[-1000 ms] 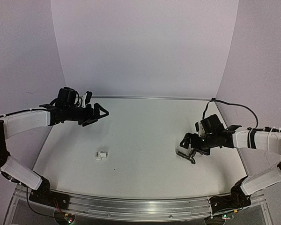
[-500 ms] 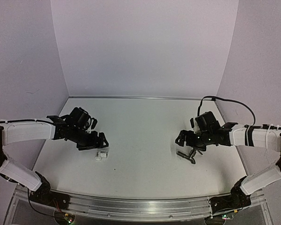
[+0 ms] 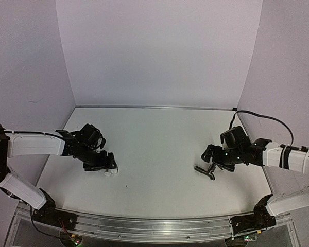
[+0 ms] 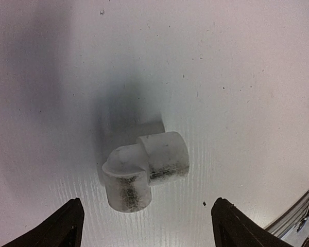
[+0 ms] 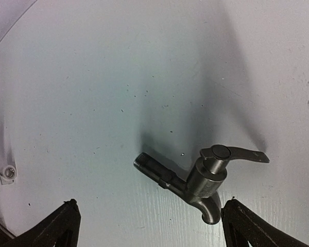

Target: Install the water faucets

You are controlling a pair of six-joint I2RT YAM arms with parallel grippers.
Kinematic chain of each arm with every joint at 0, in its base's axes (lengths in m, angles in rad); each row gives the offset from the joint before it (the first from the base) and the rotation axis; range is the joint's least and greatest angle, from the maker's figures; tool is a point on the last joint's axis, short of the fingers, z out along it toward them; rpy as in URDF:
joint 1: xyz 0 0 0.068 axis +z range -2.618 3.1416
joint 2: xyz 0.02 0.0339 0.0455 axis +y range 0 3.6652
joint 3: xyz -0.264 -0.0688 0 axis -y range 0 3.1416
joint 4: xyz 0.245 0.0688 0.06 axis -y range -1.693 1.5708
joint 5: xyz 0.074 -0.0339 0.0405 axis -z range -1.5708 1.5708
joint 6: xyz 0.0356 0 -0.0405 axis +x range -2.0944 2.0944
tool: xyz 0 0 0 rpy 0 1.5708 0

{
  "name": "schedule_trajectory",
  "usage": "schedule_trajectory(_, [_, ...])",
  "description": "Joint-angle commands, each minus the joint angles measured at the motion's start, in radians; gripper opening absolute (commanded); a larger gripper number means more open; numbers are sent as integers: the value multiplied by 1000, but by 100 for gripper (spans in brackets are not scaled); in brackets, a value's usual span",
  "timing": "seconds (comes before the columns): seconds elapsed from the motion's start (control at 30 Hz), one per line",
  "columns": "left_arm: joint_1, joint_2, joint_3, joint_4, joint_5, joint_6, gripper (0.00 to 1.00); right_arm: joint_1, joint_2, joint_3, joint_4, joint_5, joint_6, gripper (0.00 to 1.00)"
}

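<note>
Lowering the left tool [image 3: 107,163] from its raised position of a second ago, at the far left of the desk [image 3: 159,134], down to the white elbow pipe fitting [image 4: 144,172]. Now hovers directly above that fitting at the near left. Keeps both fingers spread, one to each side of the fitting, touching neither face of it. Grips nothing.

Holding the right tool [image 3: 210,160] almost where it was a second ago, with only a slight shift toward the right edge. Hangs just above the dark grey metal faucet [image 5: 195,180]. Keeps the fingers spread wide, clear of the metal. Grips nothing.

Locating the faucet: lies on its side on the bare desk at the near right, well apart from the fitting. Points the threaded stem toward the left arm's half of the desk, the lever handle the opposite way, the bent spout toward the right tool's fingers.

Reading the change: completes the approach on the left side, so puts both tools in pre-grasp position over their parts. Leaves the installation itself not yet begun, with stem and fitting still separate.

Judging the next step: probably calls for pinching each part, then aligning the threaded stem with an open socket of the fitting. Watch for rolling of the faucet during the pinch.
</note>
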Motion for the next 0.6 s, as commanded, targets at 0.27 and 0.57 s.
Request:
schedule_trajectory(0.27, [-27, 162, 62, 3, -77, 97, 72, 4, -36, 5, -21, 5, -25, 98])
schedule_trajectory(0.57, [-29, 249, 127, 3, -98, 151, 42, 7, -37, 10, -7, -18, -79, 98])
